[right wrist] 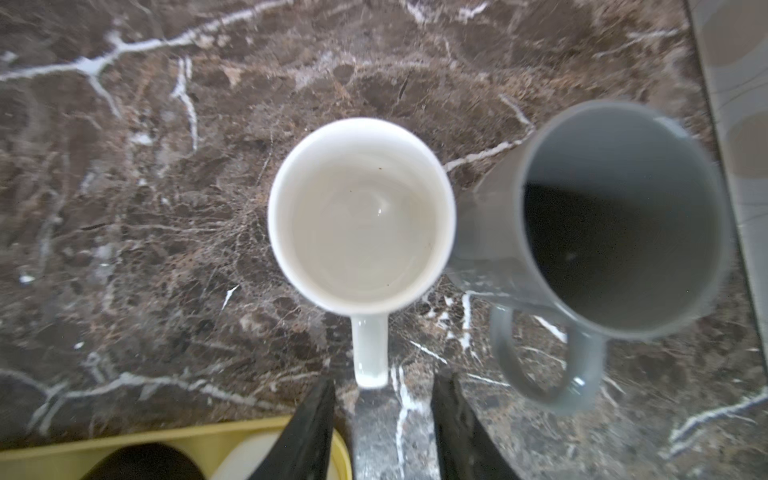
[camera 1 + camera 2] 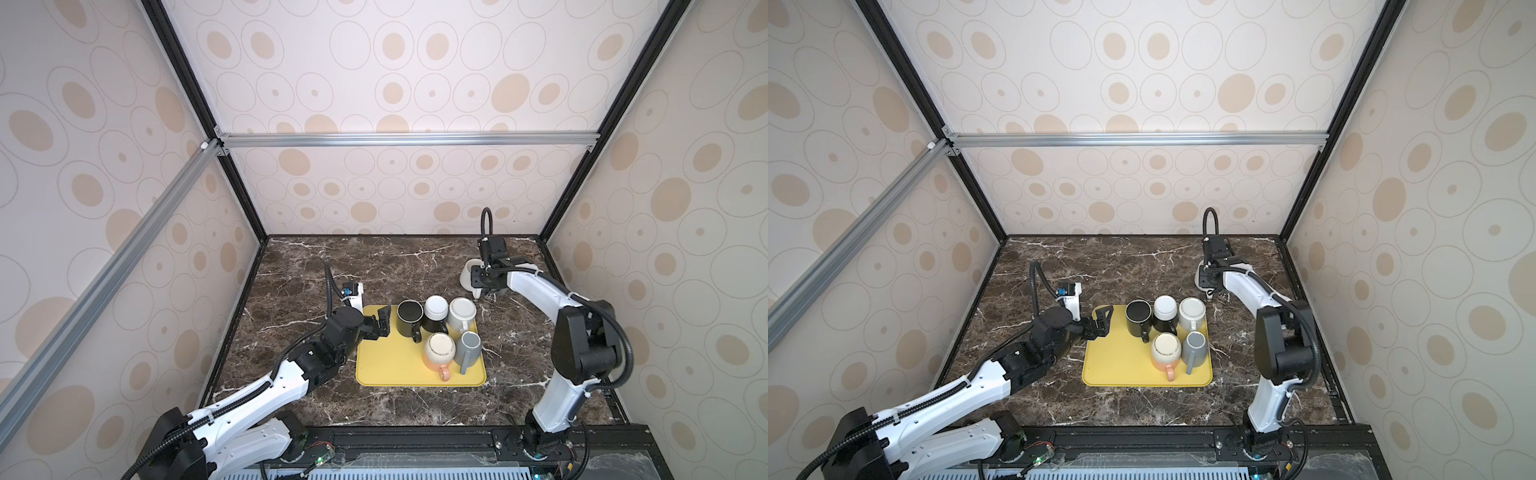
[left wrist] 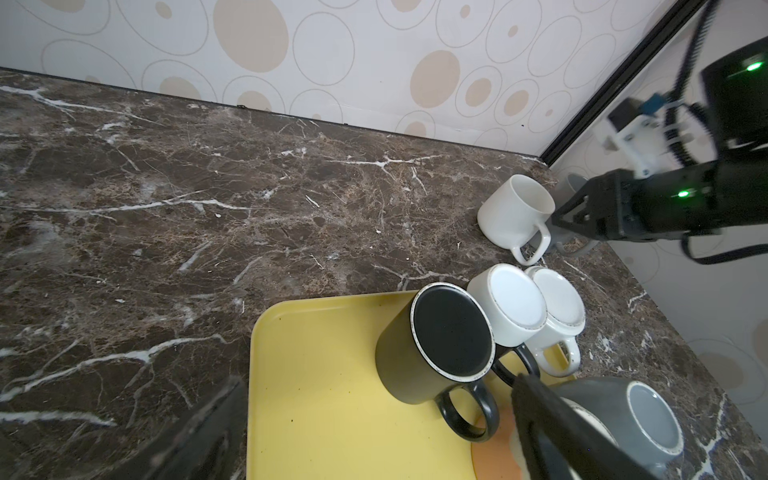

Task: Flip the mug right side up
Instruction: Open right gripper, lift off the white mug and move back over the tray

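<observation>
A white mug [image 1: 361, 216] stands right side up on the marble table at the back right, showing in a top view [image 2: 470, 272] and in the left wrist view [image 3: 515, 210]. Its handle [image 1: 371, 353] points at my right gripper [image 1: 384, 415] [image 2: 488, 291], which is open; the handle's end lies just beyond the fingertips, with nothing between them. My left gripper [image 2: 384, 322] [image 3: 380, 399] hovers wide open over the left part of the yellow tray [image 2: 386, 370], close to an upside-down black mug [image 2: 409, 318] [image 3: 451, 332], holding nothing.
A grey mug [image 1: 615, 216] stands upright right beside the white one, near the right wall. On the tray stand several more upside-down mugs: black-and-white [image 2: 435, 309], white [image 2: 461, 313], beige-orange [image 2: 438, 351] and grey [image 2: 468, 349]. Walls enclose the table [image 2: 332, 270].
</observation>
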Motion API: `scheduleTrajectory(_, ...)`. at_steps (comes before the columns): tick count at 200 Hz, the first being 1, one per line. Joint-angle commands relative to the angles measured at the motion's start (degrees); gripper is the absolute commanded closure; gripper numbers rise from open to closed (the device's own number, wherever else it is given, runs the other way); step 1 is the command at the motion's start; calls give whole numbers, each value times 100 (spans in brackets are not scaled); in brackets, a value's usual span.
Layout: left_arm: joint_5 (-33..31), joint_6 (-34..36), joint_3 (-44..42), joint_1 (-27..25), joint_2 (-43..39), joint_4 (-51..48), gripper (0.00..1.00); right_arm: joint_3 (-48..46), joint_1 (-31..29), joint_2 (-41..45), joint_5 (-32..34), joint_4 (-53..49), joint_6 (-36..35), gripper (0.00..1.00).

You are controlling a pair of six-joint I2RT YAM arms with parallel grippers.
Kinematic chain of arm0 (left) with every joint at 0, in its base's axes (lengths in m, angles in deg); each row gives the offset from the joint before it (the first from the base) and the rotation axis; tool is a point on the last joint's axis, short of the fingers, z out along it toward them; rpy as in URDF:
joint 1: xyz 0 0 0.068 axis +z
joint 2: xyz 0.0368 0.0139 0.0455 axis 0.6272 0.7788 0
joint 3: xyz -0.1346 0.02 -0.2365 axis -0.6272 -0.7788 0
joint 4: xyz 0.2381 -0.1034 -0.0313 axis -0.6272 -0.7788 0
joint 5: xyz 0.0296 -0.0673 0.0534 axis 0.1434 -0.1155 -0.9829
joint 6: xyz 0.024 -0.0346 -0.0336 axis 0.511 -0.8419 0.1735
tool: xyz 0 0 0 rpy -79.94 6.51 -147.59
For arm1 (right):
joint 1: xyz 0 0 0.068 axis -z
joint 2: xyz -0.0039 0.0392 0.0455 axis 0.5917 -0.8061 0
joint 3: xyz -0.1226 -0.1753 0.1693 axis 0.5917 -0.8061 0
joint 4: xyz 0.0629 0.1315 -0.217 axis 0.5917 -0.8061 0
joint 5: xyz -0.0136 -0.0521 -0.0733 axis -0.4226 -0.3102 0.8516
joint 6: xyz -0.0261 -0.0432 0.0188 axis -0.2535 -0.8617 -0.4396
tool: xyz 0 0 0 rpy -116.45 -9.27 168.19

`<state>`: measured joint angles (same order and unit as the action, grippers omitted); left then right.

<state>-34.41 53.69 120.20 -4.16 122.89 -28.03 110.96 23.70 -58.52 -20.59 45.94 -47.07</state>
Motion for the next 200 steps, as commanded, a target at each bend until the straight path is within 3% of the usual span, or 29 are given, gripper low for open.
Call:
scheduleTrajectory(1, -15, 113, 266, 45, 142, -224, 0, -158, -74, 752, -8, -229, -29, 55)
scheduleTrajectory(53, -365, 25, 362, 46, 310, -309, 0, -223, -931, 1703, 522, -394, -129, 53)
scheduleTrajectory(112, -520, -93, 59, 46, -148, -118, 0, -1025, -2378, 2683, 146, 393, -282, 53)
scheduleTrajectory(141, -56, 154, 125, 54, -148, -339, 0, -1021, -2596, 2984, -279, -125, 81, 55)
scheduleTrajectory(200, 204, -70, 129, -11, -304, -720, 0, -1078, -2817, 3417, -404, -773, 222, 60)
